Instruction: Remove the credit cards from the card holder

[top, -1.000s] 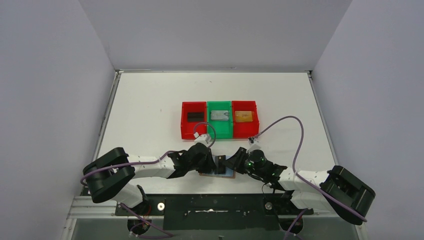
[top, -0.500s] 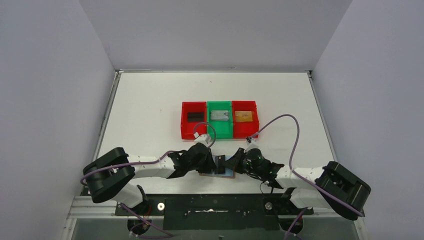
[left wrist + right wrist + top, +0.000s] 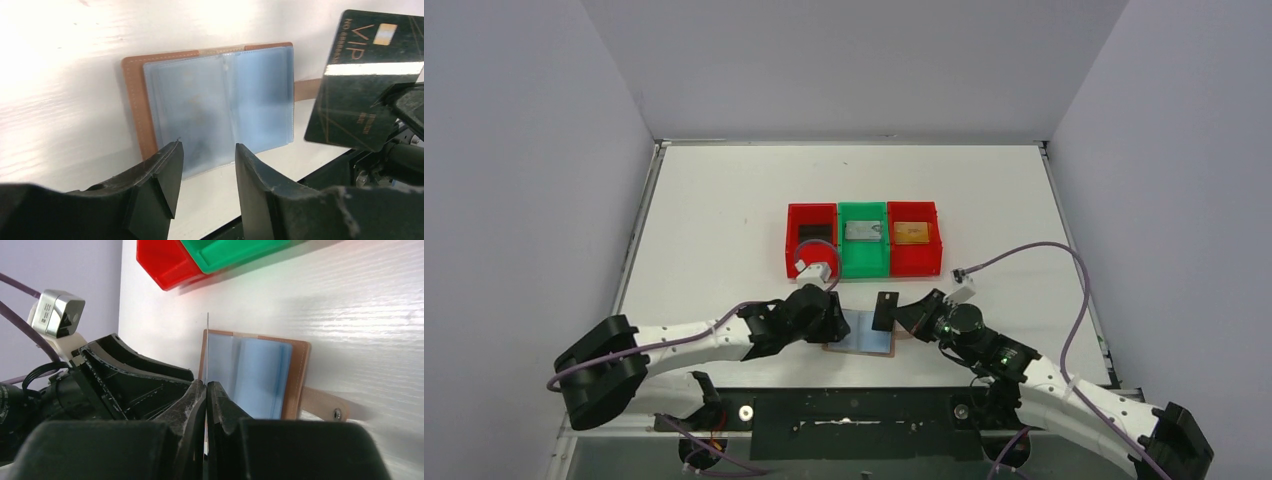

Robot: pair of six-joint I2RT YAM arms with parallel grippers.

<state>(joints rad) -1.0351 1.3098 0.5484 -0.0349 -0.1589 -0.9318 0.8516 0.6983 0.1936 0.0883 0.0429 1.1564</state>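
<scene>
The right gripper (image 3: pixel 206 387) is closed tight on a black card (image 3: pixel 359 75) and holds it by one edge in the air, over the right side of the card holder (image 3: pixel 215 105). The card is glossy black with gold "VIP" letters. The holder lies open and flat near the front table edge, tan leather around pale blue pockets. I cannot tell if these pockets hold more cards. The left gripper (image 3: pixel 206 155) stands open and empty just beside the holder's left edge. Both arms reach low toward each other.
</scene>
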